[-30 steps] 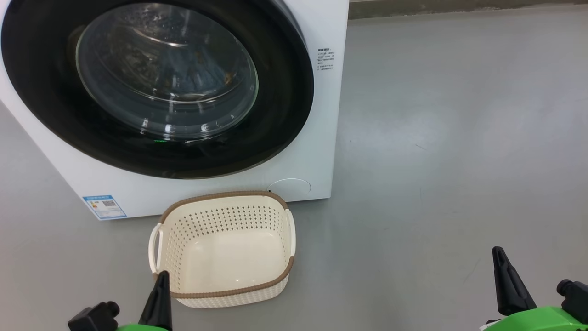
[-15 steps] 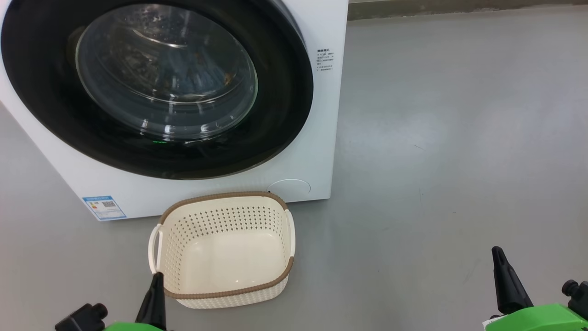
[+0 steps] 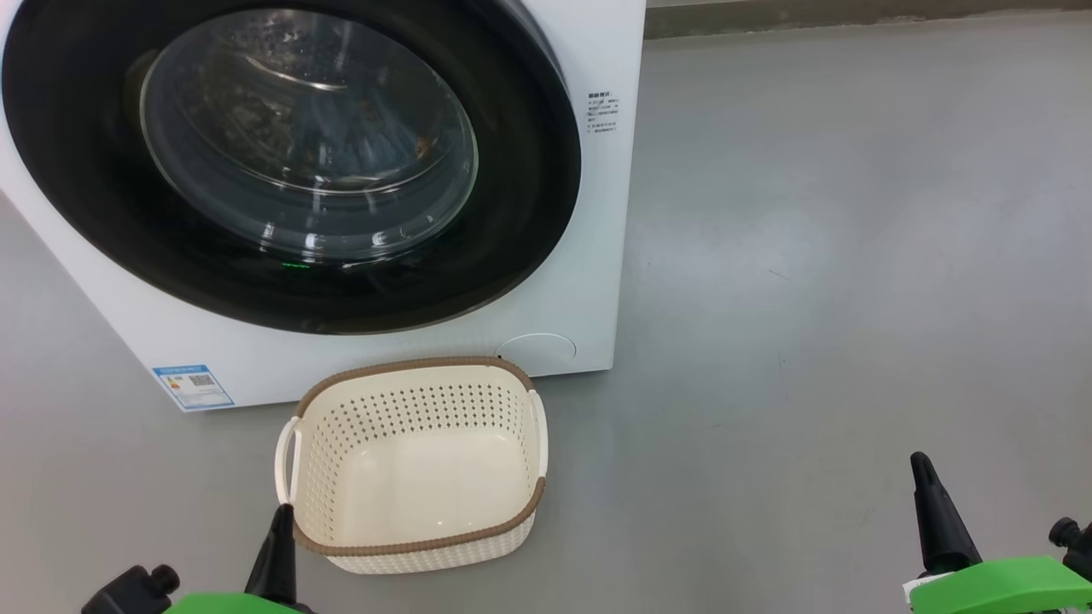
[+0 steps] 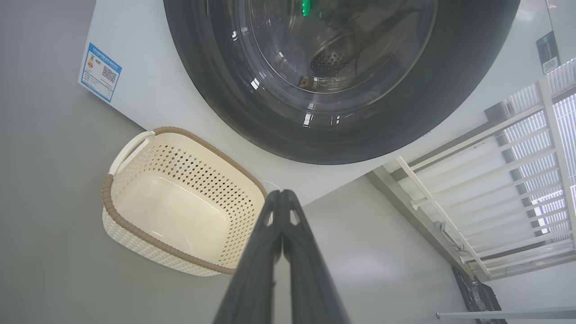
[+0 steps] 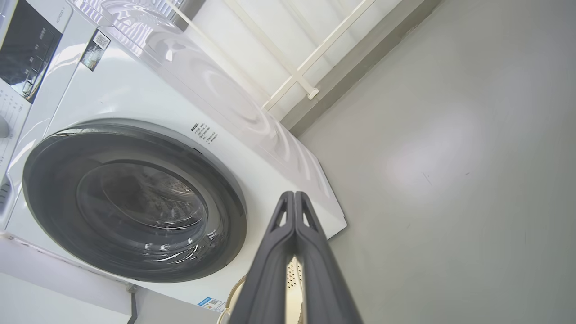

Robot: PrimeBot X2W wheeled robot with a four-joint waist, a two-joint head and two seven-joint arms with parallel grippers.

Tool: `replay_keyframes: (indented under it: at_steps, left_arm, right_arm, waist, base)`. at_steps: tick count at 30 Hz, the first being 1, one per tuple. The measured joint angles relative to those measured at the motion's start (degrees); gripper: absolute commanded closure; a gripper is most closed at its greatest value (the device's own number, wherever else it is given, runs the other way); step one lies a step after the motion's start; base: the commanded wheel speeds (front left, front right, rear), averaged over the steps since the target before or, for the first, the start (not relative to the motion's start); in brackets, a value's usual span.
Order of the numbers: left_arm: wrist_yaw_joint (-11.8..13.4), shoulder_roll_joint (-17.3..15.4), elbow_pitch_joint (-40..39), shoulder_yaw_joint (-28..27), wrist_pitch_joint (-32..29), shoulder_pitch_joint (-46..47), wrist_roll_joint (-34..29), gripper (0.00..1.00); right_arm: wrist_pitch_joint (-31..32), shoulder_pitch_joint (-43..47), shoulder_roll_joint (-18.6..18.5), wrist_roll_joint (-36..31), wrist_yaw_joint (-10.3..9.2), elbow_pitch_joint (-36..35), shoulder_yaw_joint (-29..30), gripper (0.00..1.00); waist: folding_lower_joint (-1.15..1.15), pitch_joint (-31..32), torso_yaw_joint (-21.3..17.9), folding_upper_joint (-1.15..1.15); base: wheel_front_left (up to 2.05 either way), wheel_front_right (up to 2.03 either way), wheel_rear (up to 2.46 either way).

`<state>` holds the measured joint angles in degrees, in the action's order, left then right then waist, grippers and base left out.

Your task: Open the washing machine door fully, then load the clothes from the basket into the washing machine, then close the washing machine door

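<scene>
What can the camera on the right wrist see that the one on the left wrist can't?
Right wrist view: the control panel at the top of the washing machine, and the right gripper, jaws shut.
Left wrist view: the bare inside of the basket, a green light in the glass, and the left gripper, jaws shut.
Both: the closed washing machine door, the grey floor and a white railing.

Washing machine door [image 4: 450,90] shut, basket [image 4: 202,180] near it, jaws pressed together

Cream basket [image 3: 409,408] — brown-rimmed (perforated).
</scene>
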<state>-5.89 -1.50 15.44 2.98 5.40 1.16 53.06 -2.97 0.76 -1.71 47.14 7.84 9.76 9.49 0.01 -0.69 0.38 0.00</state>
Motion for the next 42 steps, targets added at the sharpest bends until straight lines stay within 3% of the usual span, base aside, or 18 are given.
replay_keyframes:
  at_steps: [42]
  left_arm:
    - [-0.77, -0.34, -0.01, -4.32, -6.79, 1.47, 23.46, 1.0]
  right_arm:
    - [5.44, -2.28, -0.21, 26.48, -0.02, 3.3, -1.01, 1.0]
  waist:
    - [0.0, 0.31, -0.23, 0.0]
  base:
    - [0.0, 0.0, 0.0]
